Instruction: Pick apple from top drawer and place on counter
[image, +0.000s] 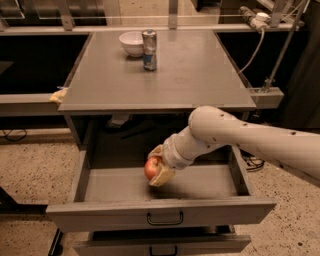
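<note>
Gripper (153, 168) clamped on apple (149, 169), one finger above, one below | apple inside open top drawer (160, 206), left of centre, under counter (190, 75) front edge | round, no long axis; stem dimple not visible | apple's right side hidden by fingers; floor contact unclear | apple at gripper's left tip

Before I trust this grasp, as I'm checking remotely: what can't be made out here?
Right side of the apple, camera view: hidden by the gripper, whose jaws close on it in the top drawer.
Back of that drawer, camera view: dark under the counter.
The lower drawer: cut off by the bottom edge.
Label on the can: too small to read.
</note>
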